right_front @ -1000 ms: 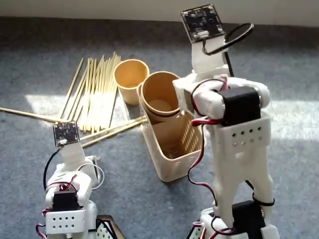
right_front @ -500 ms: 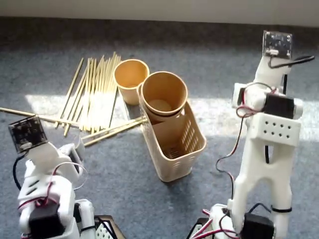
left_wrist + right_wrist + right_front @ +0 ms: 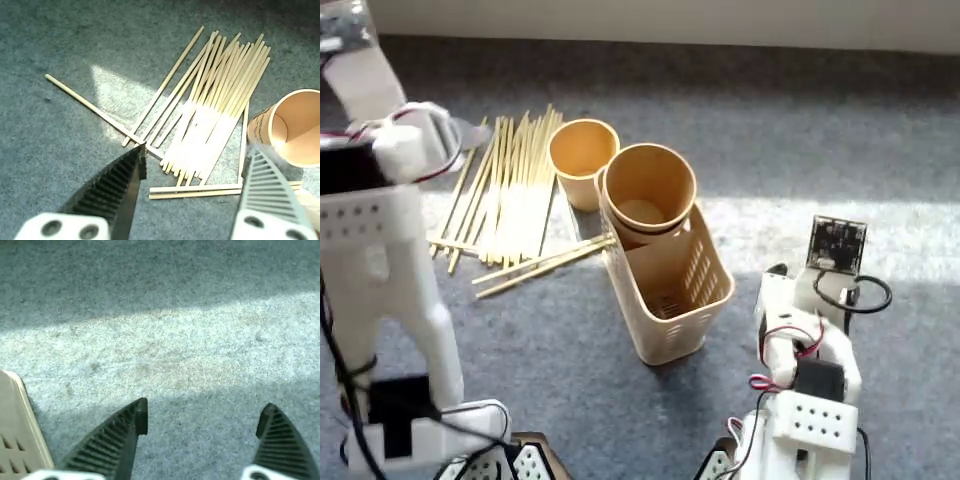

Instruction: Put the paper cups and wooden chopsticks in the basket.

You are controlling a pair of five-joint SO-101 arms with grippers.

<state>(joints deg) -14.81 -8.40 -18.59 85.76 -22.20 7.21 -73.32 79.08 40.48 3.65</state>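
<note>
Wicker-coloured plastic basket (image 3: 705, 270) at centre of grey carpet (image 3: 800, 130).

Progress: partly done, by my reading. One paper cup (image 3: 648, 195) stands upright in the basket's 12 o'clock end. A second rim seems to sit under it, so it may be two cups nested; I cannot tell. A loose cup (image 3: 582, 155) stands on the carpet at 10 o'clock of the basket, just beside it. None of the wooden chopsticks (image 3: 510, 190) are in. They lie fanned on the carpet at 9 o'clock of the loose cup, and a few lie crosswise with their ends near the basket's 9 o'clock wall. Left to do: the loose cup and the whole bundle.

Views compared:
- The high view gives the basket's contents and both stations. The left arm (image 3: 380, 230) stands tall at 9 o'clock of the basket and the right arm (image 3: 810, 370) is folded low at 4 o'clock.
- The left wrist view adds the left gripper (image 3: 200, 149), jaws wide apart and holding nothing, hanging above the fan with the loose cup beside it. One stray stick (image 3: 90, 107) lies splayed off from the rest.
- The right wrist view adds the right gripper (image 3: 206, 407), jaws also apart and empty, over bare carpet with a basket corner (image 3: 20, 425) beside it.
</note>
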